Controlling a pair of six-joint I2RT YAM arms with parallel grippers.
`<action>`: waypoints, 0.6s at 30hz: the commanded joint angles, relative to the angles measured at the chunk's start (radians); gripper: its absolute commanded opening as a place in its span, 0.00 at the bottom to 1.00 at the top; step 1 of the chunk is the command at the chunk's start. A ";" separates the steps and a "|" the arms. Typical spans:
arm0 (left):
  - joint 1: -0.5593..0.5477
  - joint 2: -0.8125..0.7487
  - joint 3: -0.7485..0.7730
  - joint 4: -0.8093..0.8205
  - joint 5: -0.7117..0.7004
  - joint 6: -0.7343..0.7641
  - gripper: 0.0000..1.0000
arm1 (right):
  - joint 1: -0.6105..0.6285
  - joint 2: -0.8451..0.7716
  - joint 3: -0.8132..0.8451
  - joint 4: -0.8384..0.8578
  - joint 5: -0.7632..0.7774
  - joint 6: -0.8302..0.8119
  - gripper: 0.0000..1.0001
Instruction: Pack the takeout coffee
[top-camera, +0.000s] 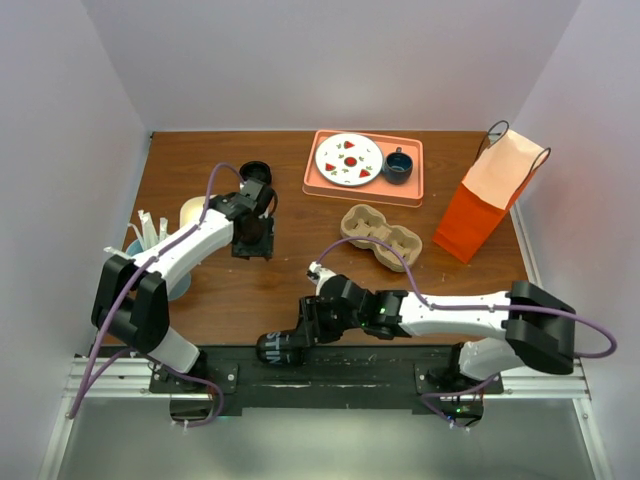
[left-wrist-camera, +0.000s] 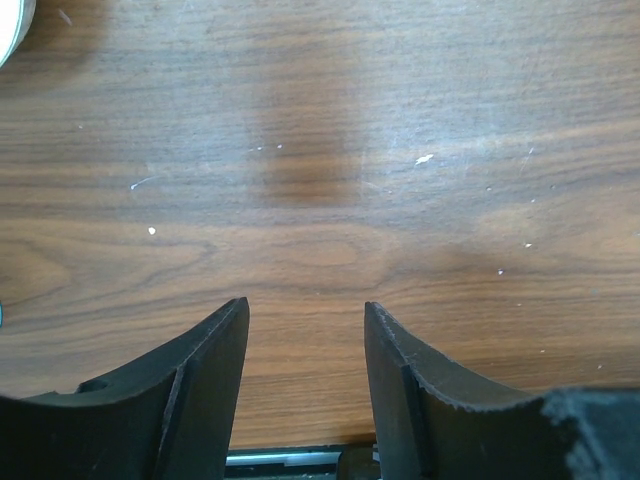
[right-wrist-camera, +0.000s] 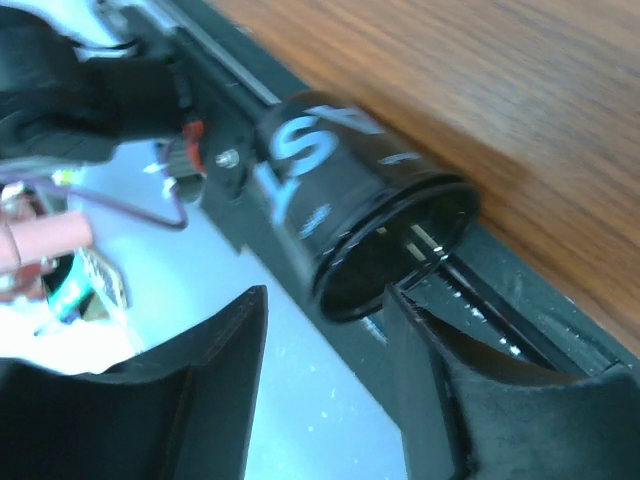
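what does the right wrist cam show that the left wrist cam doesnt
Only the right wrist view: the black cup, on its side with white lettering and its open mouth toward the lens, lying along the near edge of the table, just beyond the right gripper.
Only the left wrist view: a sliver of a white rim in the top left corner, otherwise bare wood ahead of the left gripper.
Both: the brown wood tabletop and a pair of dark fingers standing apart, clamped on nothing.

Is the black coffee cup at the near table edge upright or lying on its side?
On its side. The coffee cup lies at the near edge of the table, its lidless mouth facing the right wrist camera.
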 joint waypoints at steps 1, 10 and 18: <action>0.006 -0.038 -0.016 0.001 0.003 0.024 0.55 | 0.009 0.049 0.035 0.062 0.064 0.063 0.45; 0.006 -0.047 -0.019 -0.001 -0.002 0.032 0.55 | 0.009 0.061 0.029 0.130 0.064 0.092 0.21; 0.006 -0.038 -0.005 -0.004 0.006 0.034 0.55 | 0.009 0.050 0.027 0.143 0.063 0.086 0.07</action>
